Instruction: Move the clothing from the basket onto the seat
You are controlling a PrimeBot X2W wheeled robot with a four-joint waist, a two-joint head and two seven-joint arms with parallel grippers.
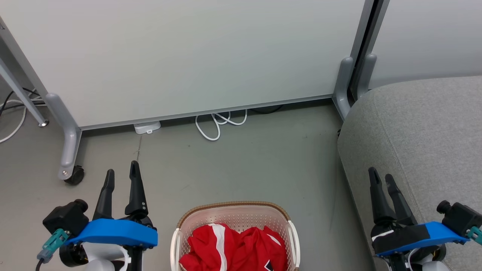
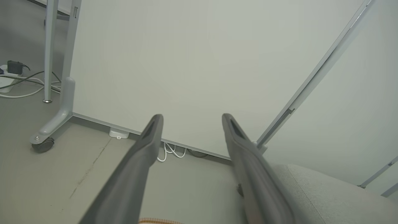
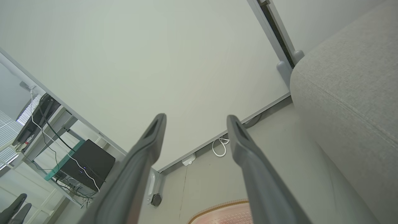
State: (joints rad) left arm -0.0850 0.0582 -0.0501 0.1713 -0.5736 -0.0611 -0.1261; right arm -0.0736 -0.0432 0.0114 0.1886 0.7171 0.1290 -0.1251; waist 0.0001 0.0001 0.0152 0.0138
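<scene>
The basket (image 1: pixel 180 226), cream-white with a brown woven rim, stands on the floor at the bottom middle of the head view. Bright red clothing (image 1: pixel 241 244) with a white stripe lies bunched inside it. The light-grey seat (image 1: pixel 421 128) fills the right side. My left gripper (image 1: pixel 121 173) hangs open left of the basket, nothing between its fingers. My right gripper (image 1: pixel 381 176) is open over the seat's front edge, also empty. The left wrist view catches the basket rim (image 2: pixel 160 221) and the seat (image 2: pixel 326 196); the right wrist view shows the basket (image 3: pixel 224 213) and the seat (image 3: pixel 351 93).
A white partition panel (image 1: pixel 188 56) on grey wheeled feet (image 1: pixel 69 150) stands across the back. A white cable loop (image 1: pixel 218 124) and a small white box (image 1: pixel 147 128) lie at its base. Grey floor spreads between basket and panel.
</scene>
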